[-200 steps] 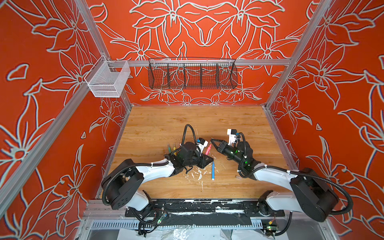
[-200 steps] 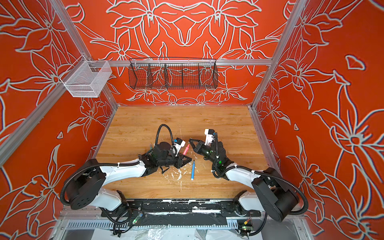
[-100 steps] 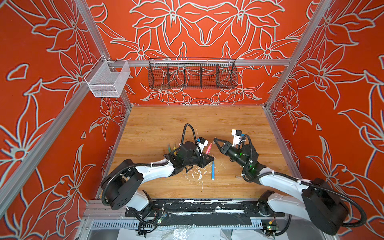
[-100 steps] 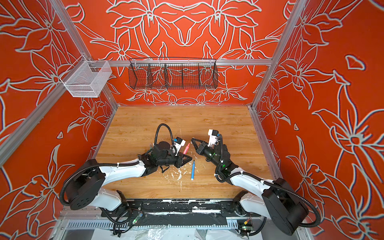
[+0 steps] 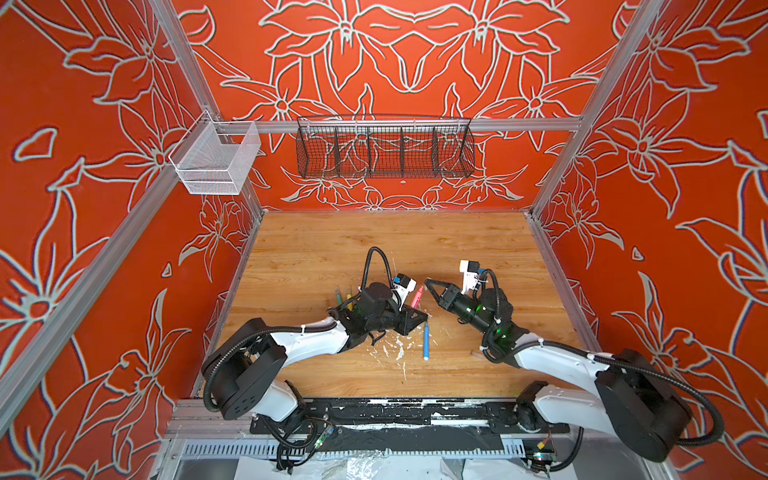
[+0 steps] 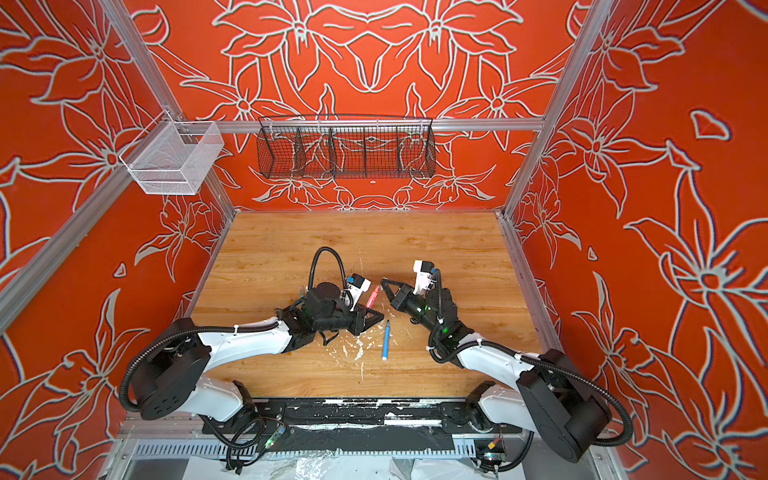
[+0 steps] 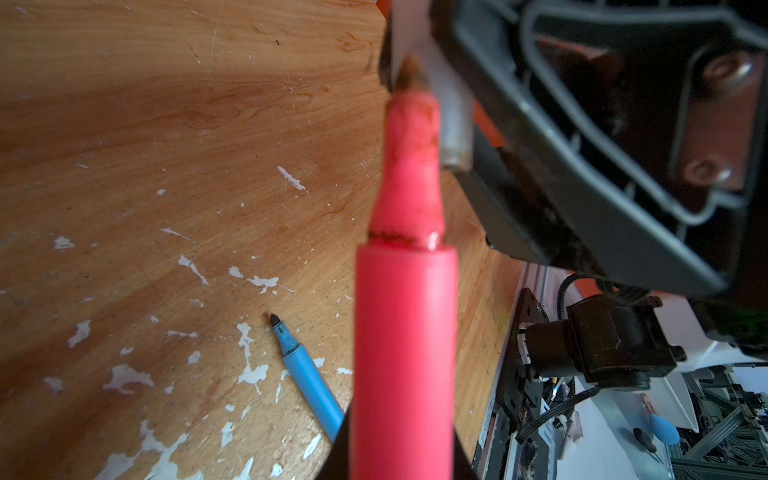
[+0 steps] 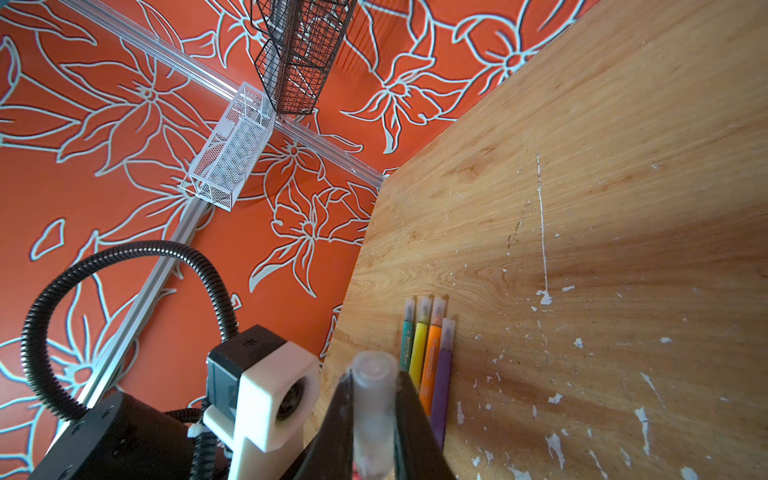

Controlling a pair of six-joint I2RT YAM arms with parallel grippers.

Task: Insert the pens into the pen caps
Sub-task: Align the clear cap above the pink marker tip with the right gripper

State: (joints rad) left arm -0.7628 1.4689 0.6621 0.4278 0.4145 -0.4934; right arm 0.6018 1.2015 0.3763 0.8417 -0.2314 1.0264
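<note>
My left gripper (image 5: 415,318) is shut on the pink-red pen (image 5: 417,296) (image 6: 372,296), whose bare tip points up toward the right arm. In the left wrist view the pink-red pen (image 7: 405,332) fills the middle, its tip close beside a clear pen cap (image 7: 455,124); I cannot tell whether they touch. My right gripper (image 8: 372,399) (image 5: 428,282) is shut on that pen cap (image 8: 372,407). A blue pen (image 5: 426,341) (image 7: 307,380) lies uncapped on the table between the arms. The green (image 8: 407,336), yellow (image 8: 419,336), orange (image 8: 434,340) and purple (image 8: 444,357) pens lie side by side, capped.
White paint flecks (image 5: 399,351) mark the wooden table (image 5: 374,249) below the grippers. A black wire basket (image 5: 384,147) hangs on the back wall and a white mesh basket (image 5: 216,160) at the left corner. Orange walls close in three sides.
The right arm's base and elbow swung outward to the right, while its gripper tip stayed near the pink-red pen's tip. The left arm and the pens on the table have not moved.
</note>
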